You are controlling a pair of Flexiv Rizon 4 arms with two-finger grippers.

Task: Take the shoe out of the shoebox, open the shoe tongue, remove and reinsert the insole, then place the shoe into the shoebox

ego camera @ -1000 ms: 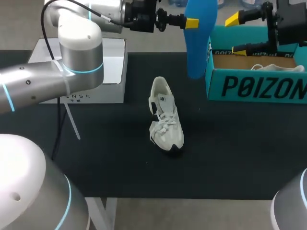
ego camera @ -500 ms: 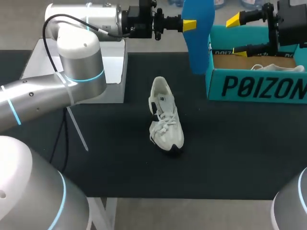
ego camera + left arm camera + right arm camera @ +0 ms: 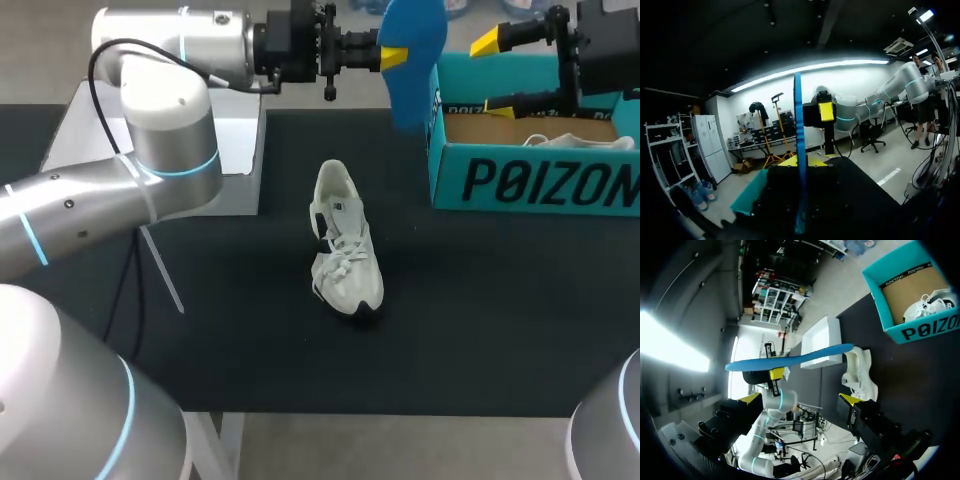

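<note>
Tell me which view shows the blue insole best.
The right wrist view: the insole shows end to end, held in the air by the left gripper. The head view crops its top; the left wrist view sees only its thin edge.

Left arm: silver-grey tube links; a thick rounded elbow joint with a smooth pale cap; thin cyan light rings at the joints
Left wrist: a brushed silver cylinder with a cyan ring; a black flange and tool block in front of it
Cable: black; loops from the wrist over the elbow cap
Right arm: the same silver-grey links and cyan rings
Jaws: blocky black fingers; bright yellow tips
Base housings: broad pale grey domes, each edged with a cyan arc
</note>
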